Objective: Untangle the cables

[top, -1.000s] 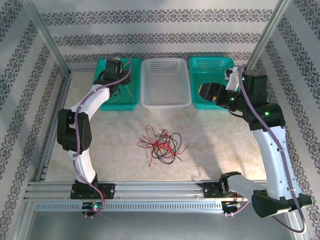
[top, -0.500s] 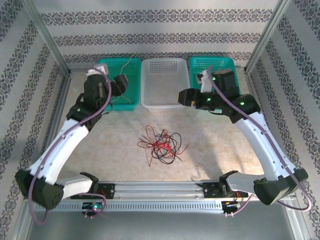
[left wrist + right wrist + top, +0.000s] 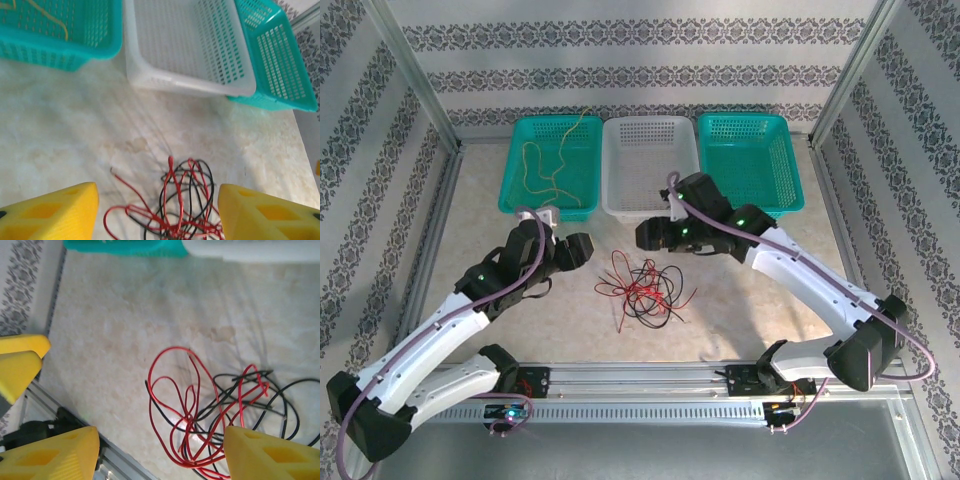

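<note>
Top view: the left pincer (image 3: 577,250) and the right pincer (image 3: 648,235) hang well above the marbled desk (image 3: 760,290), one to either side of a loose tangle of red and black cables (image 3: 642,284). The tangle lies flat on the desk, just to the right of the left pincer and just on the near side of the right pincer, touching neither. Left wrist view: the two yellow fingers (image 3: 55,210) stand wide apart with nothing between them but the far part of the tangle, which lies on the desk below and ahead of the tips; one red end curls out toward the left finger. Right wrist view: the yellow fingers (image 3: 272,455) are likewise spread wide and hold nothing, and the red loops and black strands lie below the gap, toward the right finger. Beyond both pincers three baskets stand in a row, touching or nearly so: a left teal basket (image 3: 516,165), a white basket (image 3: 616,165) and a right teal basket (image 3: 790,165). A yellow cable (image 3: 548,170) lies coiled inside the left teal basket, well beyond the left pincer and apart from the tangle.
</note>
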`<action>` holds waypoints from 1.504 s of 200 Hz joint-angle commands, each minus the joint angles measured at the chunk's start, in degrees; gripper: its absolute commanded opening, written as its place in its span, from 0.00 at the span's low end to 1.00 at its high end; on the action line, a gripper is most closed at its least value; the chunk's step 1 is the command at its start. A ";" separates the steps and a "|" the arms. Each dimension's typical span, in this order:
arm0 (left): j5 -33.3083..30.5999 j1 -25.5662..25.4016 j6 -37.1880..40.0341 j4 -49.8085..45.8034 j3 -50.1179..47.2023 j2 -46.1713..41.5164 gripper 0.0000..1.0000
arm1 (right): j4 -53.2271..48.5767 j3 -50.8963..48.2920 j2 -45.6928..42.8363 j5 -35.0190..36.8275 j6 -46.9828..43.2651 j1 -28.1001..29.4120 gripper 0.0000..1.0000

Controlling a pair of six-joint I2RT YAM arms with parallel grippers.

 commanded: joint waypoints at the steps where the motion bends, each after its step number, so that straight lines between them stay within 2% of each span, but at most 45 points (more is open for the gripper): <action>1: 2.50 -0.61 -3.50 0.30 -0.05 -0.65 0.61 | 2.74 -2.43 0.59 5.65 4.94 3.43 0.67; 53: 6.15 -0.52 -1.66 -1.36 1.43 2.15 0.59 | 3.12 -3.10 6.40 5.61 6.03 6.48 0.63; 95: 1.86 0.71 -1.93 -5.60 1.18 0.35 0.60 | 3.35 3.44 14.90 4.40 2.94 8.88 0.61; 121: 2.55 2.70 -0.92 -6.94 1.10 -1.81 0.61 | 3.91 8.06 21.45 2.24 1.87 9.32 0.58; 129: 2.37 2.90 -0.61 -7.31 1.04 -2.40 0.61 | 3.83 9.46 23.35 2.01 1.35 9.37 0.51; 145: 2.15 3.16 -0.85 -7.68 0.96 -3.46 0.62 | 0.93 13.95 26.59 2.95 -0.33 9.29 0.28; 157: 3.83 3.13 -0.68 -6.32 0.65 -3.87 0.62 | -0.35 17.15 27.46 3.15 -2.16 9.19 0.17; 169: 5.95 3.11 -0.35 -4.34 0.55 -3.86 0.62 | -1.62 21.25 27.34 3.26 -3.95 8.94 0.00; 200: 9.77 3.16 -1.57 1.14 0.64 -3.37 0.61 | -2.96 26.57 23.18 2.31 -6.35 8.66 0.00; 227: 15.63 3.06 -6.25 14.20 -2.31 -3.36 0.62 | -3.05 27.37 17.61 2.63 -7.18 8.49 0.00; 246: 17.12 3.08 -8.35 20.36 -2.63 -2.68 0.62 | -3.01 28.58 13.69 4.06 -8.09 7.86 0.00; 301: 15.66 3.04 -3.60 17.34 3.50 0.41 0.66 | -5.05 37.75 9.66 0.88 -8.23 5.32 0.00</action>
